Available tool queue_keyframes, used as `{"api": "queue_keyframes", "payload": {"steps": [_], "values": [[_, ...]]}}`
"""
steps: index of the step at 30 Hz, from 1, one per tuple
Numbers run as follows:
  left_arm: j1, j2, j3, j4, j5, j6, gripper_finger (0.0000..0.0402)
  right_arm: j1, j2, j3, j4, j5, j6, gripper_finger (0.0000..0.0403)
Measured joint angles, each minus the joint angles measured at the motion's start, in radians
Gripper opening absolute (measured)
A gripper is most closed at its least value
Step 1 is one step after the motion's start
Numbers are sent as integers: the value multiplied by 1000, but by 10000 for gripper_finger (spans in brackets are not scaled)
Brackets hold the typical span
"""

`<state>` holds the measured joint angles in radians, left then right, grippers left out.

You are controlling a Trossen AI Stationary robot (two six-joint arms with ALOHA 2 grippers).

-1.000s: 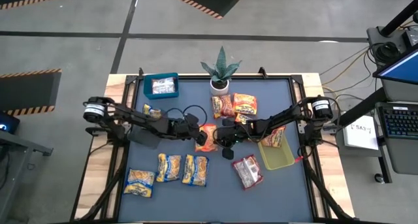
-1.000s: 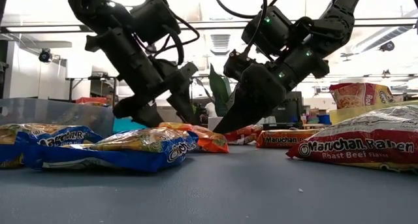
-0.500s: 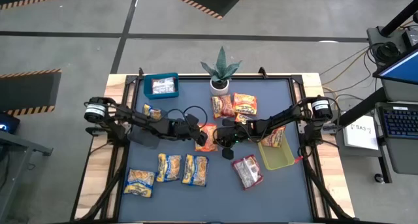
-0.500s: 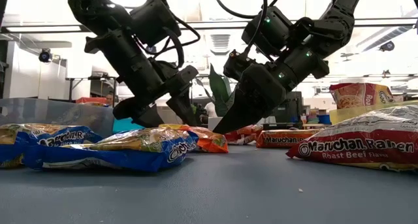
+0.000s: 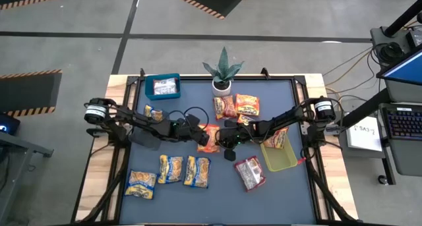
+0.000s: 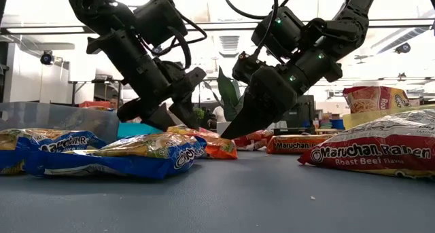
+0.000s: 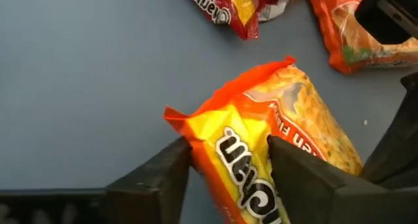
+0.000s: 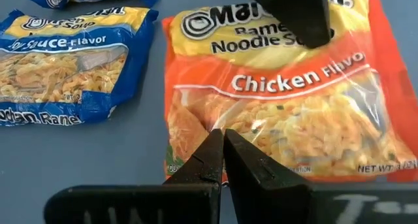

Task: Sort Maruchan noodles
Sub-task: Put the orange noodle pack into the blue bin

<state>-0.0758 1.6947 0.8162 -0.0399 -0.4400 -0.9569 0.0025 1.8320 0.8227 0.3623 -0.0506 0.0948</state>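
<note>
Dark grey table mat [image 5: 217,193] on wood frame, concrete floor around. Left gripper [image 7: 228,160] fingers straddling orange chicken packet [image 7: 274,152], touching sides. Right gripper [image 8: 224,152] pressed together, tips on same packet.

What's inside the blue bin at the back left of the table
The blue bin holds a pale packet that nearly fills it. Its label can't be read from above, and anything beneath that packet is covered.

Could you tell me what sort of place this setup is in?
Probably a robotics lab or workshop: hazard-striped floor markings, a laptop on a side stand, and cables trailing from the table.
</note>
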Motion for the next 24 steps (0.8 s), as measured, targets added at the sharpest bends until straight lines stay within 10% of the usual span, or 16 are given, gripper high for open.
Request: {"api": "queue_keyframes", "payload": {"steps": [12, 24], "values": [[-8, -31, 2, 4, 16, 14, 136, -3, -124, -5, -52, -11, 2, 16], [-75, -49, 53, -45, -105, 144, 110, -4, -292, -3, -131, -21, 2, 111]]}}
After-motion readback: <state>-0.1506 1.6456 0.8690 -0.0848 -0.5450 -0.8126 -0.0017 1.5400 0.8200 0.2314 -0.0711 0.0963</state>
